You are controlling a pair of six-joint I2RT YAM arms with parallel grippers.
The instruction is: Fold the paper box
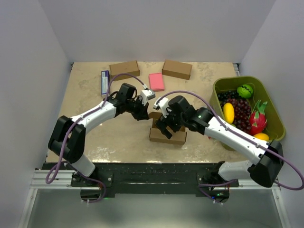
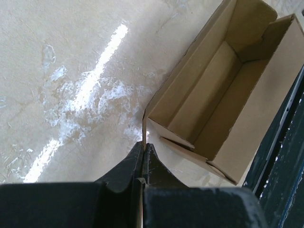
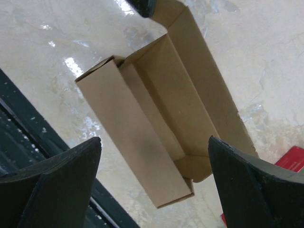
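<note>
The paper box [image 1: 168, 136] is a brown cardboard mailer standing near the table's front middle, its long trough formed and its lid flap open. In the left wrist view the open trough [image 2: 223, 90] lies to the right. My left gripper [image 2: 144, 145] is shut on the thin edge of a cardboard flap at the box's corner; from above it [image 1: 144, 115] sits at the box's far left end. My right gripper [image 1: 165, 130] hovers just over the box, open and empty. In the right wrist view the box [image 3: 156, 118] lies between and below the wide-apart fingers [image 3: 76, 166].
Two ready-made brown boxes [image 1: 124, 69] [image 1: 176, 69] stand at the back with a pink pad [image 1: 156, 81] between them. A blue flat packet [image 1: 105, 81] lies back left. A green basket [image 1: 278, 111] of fruit stands on the right. The dark front rail [image 1: 152, 171] runs close in front of the box.
</note>
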